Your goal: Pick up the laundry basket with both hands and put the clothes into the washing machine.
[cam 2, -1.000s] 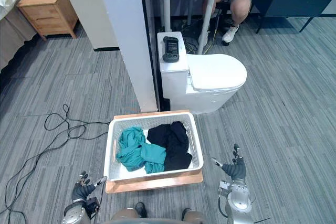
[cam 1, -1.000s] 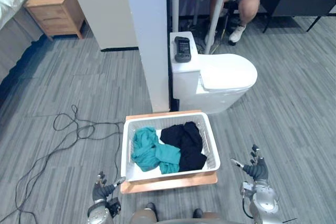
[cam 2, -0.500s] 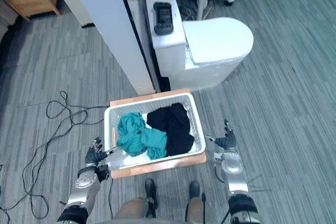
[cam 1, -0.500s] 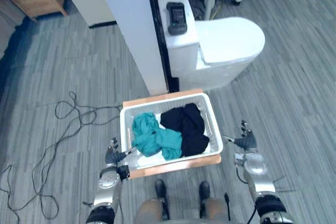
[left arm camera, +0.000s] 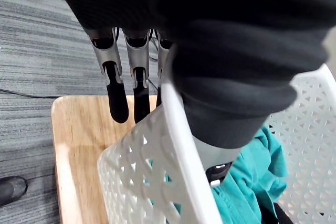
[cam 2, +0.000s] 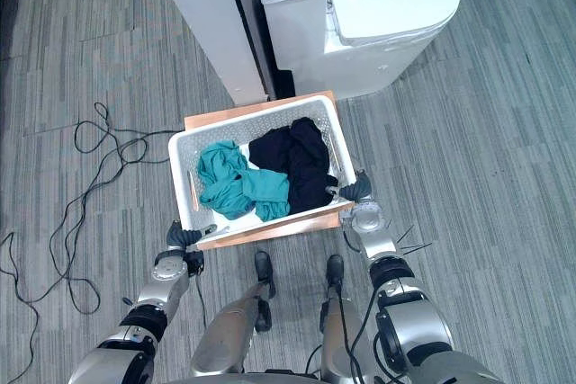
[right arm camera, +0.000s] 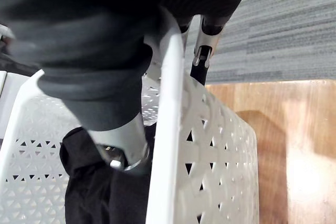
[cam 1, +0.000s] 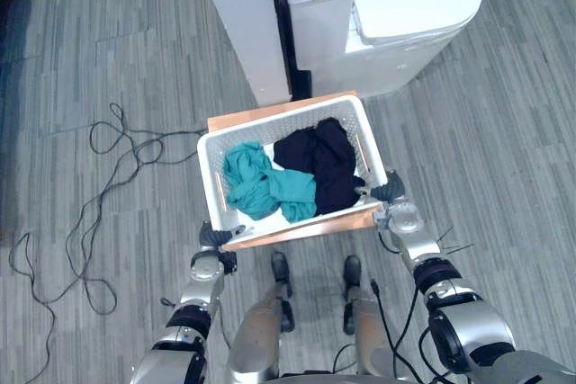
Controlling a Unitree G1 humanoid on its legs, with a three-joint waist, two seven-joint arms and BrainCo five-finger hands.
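My left hand [cam 1: 212, 238] sits astride the basket [cam 1: 209, 177] rim at its near left corner, fingers [left arm camera: 117, 100] straight down the outside of the wall and thumb inside; it is not closed and no squeeze is evident. My right hand [cam 1: 392, 192] has the same arrangement on the right wall, fingers [right arm camera: 202, 56] outside and thumb inside beside the black clothes [cam 1: 329, 166]; it is likewise unclenched. The basket rests on a raised wood stand between my hands, with teal clothes [cam 1: 263, 188] and the black clothes inside and a toilet [cam 1: 409, 6] just beyond. Risks, in my judgement: both holds are at the near end, so on lifting the far end may drop and tip the load toward the toilet. A pinch on the thin lattice wall may slip or bow it if one hand closes weaker than the other. Pose: both arms reach down and forward, one to each side wall, palms over the rim
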